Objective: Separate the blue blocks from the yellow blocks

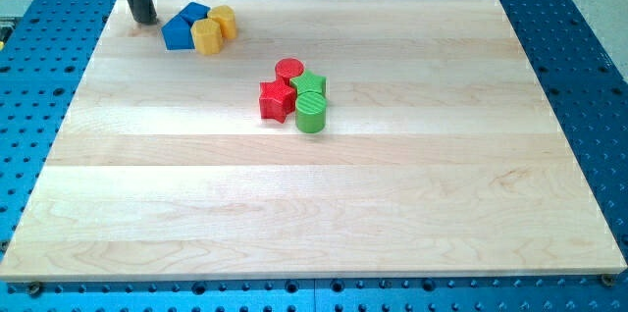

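My tip [144,21] sits at the wooden board's [294,214] top-left corner in the view, touching nothing. It is a bare rod, no fingers to open or close, so no grip state to give.

Just to the tip's right, near but apart: the blue/yellow cluster. Nearest is a blue block [178,34], wedge-like, with a second blue block [194,13] behind it toward the view's top. Touching those on the side away from the tip: a yellow block [206,36], roughly hexagonal, and a second yellow block [224,21] beyond it. All four are packed together, blues on the tip side, yellows on the far side.

Further right of the tip and lower in the view, well apart: a red cylinder [288,70], a red star [277,100], a green star-like block [310,83] and a green cylinder [311,114], clumped mid-board. Not task items.

Progress: effectively not started. Blues and yellows touch, no gap. Everything is left: get the tip between the colours or behind one pair and shove it off. Plenty of bare board below the cluster for that.
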Available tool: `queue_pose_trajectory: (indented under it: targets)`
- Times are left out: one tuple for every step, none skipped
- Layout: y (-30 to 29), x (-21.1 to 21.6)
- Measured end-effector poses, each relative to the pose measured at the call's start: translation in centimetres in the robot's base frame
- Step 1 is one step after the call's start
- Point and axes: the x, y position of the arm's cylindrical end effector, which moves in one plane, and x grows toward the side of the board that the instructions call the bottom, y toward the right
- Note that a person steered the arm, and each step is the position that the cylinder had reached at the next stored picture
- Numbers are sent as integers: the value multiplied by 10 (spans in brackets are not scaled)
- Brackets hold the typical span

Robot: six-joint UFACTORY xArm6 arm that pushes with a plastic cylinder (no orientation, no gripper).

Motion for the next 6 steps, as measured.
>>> queue_pose_trajectory:
  targets:
    - [0, 0]
    - [0, 2]
    - [0, 6]
    - [-1, 6]
    - [-1, 6]
    - [-1, 6]
